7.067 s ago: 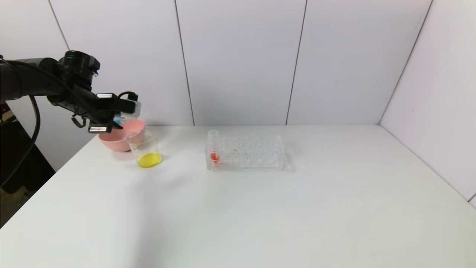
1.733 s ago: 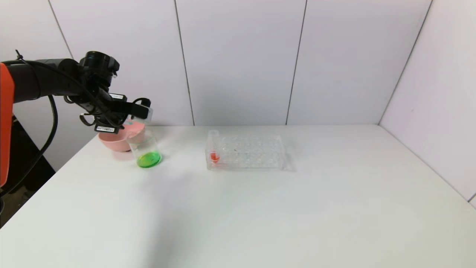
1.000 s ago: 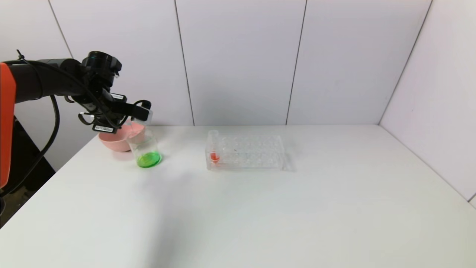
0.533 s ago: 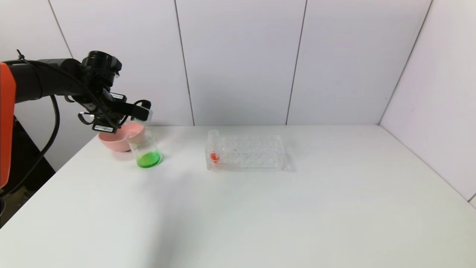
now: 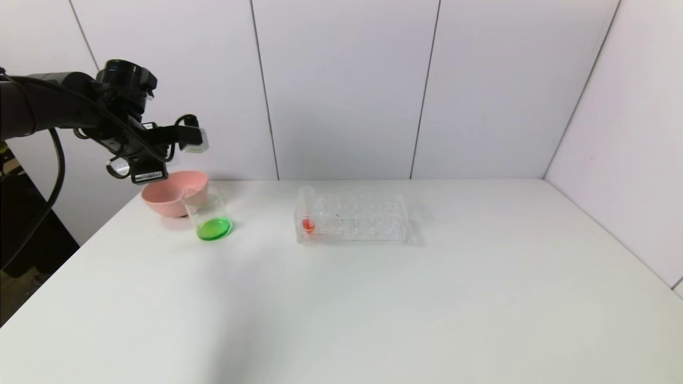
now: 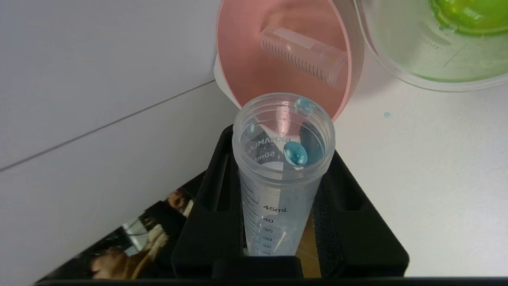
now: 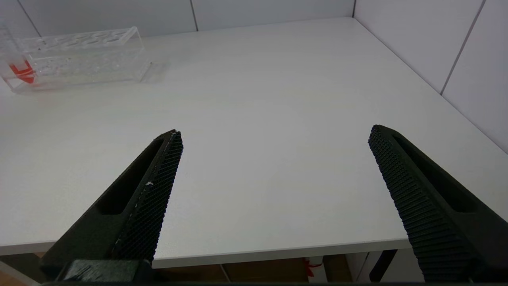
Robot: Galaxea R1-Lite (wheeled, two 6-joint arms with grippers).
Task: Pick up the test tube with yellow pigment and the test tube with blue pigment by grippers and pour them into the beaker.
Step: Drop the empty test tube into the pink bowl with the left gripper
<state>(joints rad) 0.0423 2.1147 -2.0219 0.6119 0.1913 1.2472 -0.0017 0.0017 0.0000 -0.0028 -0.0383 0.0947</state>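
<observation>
On the head view I see my left gripper (image 5: 184,140) raised above the pink bowl (image 5: 168,198) and the beaker (image 5: 209,214) of green liquid near the bench's far left corner. On the left wrist view it is clamped on the test tube with blue pigment (image 6: 282,174), drained to a few blue drops, while another empty tube (image 6: 303,55) lies in the bowl. On the right wrist view my right gripper (image 7: 274,149) stands wide apart over the bench's near edge.
</observation>
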